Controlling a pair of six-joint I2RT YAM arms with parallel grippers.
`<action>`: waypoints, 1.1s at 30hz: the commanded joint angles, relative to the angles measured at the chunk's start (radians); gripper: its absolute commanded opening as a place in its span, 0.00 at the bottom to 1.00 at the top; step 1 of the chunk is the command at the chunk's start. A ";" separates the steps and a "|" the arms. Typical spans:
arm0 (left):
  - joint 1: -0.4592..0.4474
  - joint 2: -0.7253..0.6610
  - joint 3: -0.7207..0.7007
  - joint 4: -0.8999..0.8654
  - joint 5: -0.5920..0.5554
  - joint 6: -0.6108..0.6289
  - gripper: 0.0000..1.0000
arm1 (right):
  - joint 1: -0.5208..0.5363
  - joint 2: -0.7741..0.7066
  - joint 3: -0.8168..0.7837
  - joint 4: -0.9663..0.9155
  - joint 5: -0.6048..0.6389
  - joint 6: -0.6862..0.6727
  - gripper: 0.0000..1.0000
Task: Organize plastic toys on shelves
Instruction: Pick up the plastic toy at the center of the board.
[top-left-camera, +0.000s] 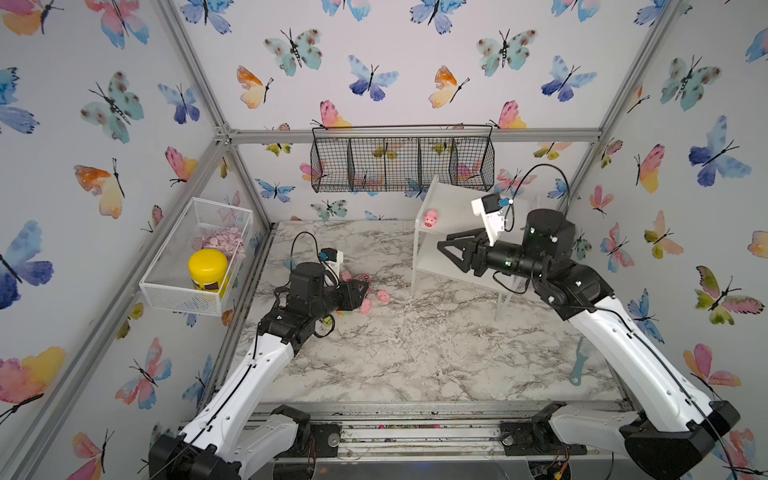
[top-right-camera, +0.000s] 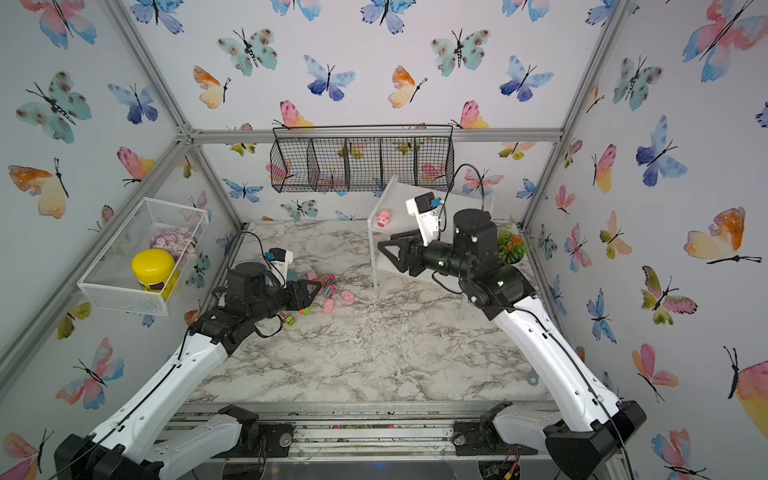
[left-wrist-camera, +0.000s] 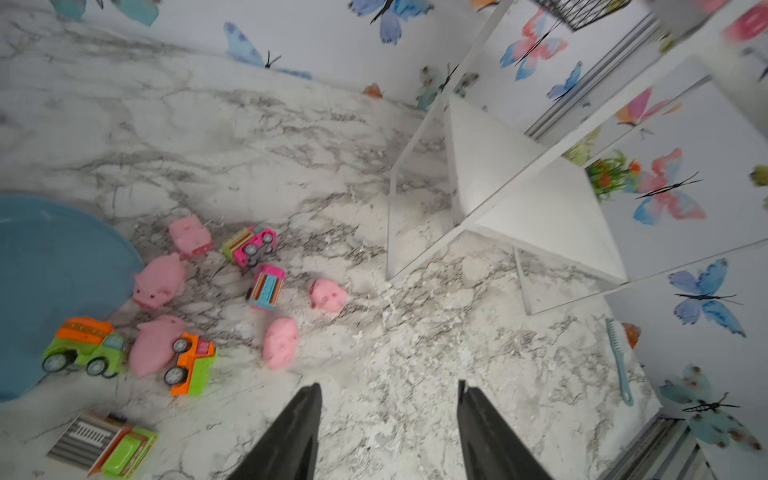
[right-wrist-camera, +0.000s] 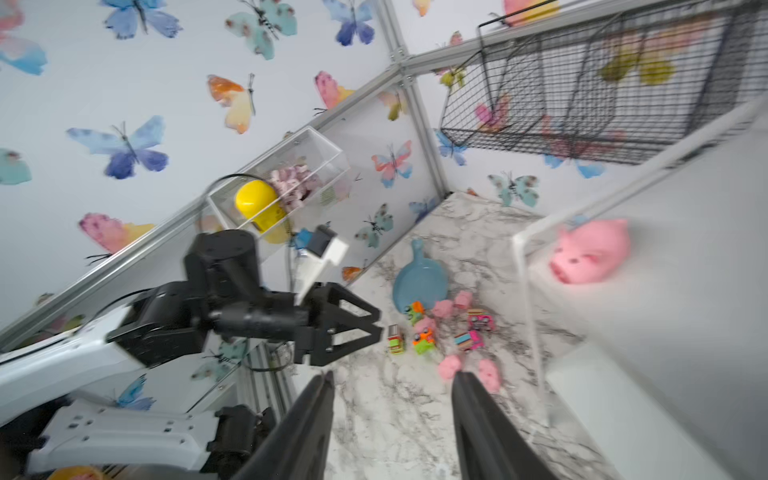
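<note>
The white shelves stand at the back right of the marble table. One pink pig lies on the top board, also seen in the right wrist view as the pig. My right gripper hovers open and empty just in front of that board, a little below the pig. The other toys lie in a heap at the left: several pigs, such as one and another, and several trucks, such as a pink one and an orange-green one. My left gripper hangs open over the table beside the heap, holding nothing.
A blue pan lies against the heap's far-left side. A white mesh basket with a yellow jar hangs on the left wall, a black wire basket on the back wall. A teal comb lies at the right edge, a small plant to the right of the shelves.
</note>
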 joint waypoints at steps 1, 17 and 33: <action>0.011 0.054 -0.042 0.002 0.001 0.053 0.61 | 0.116 -0.039 -0.120 0.173 0.103 -0.046 0.56; 0.000 0.496 0.010 0.093 -0.157 0.115 0.56 | 0.337 -0.017 -0.333 0.241 0.296 -0.100 0.54; 0.000 0.707 0.123 0.138 -0.108 0.120 0.41 | 0.337 -0.002 -0.336 0.257 0.286 -0.079 0.54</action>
